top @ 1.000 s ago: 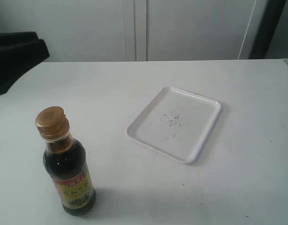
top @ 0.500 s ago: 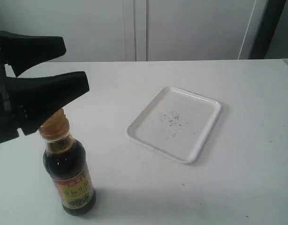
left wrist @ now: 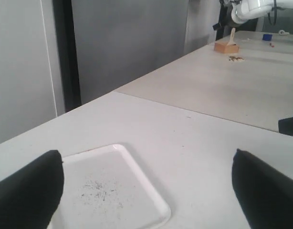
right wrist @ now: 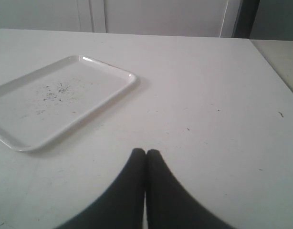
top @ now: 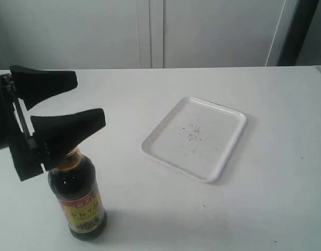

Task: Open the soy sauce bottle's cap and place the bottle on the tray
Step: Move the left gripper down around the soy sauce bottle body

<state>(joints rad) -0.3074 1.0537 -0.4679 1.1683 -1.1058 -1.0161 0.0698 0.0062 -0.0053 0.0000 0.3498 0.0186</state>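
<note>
The soy sauce bottle (top: 76,192) stands upright, dark-filled, yellow-red labelled.

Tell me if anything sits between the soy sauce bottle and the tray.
Nothing visible does. In the exterior view only bare table lies between the bottle and the tray. The open left pincer hangs at the bottle's top, off that path.
</note>
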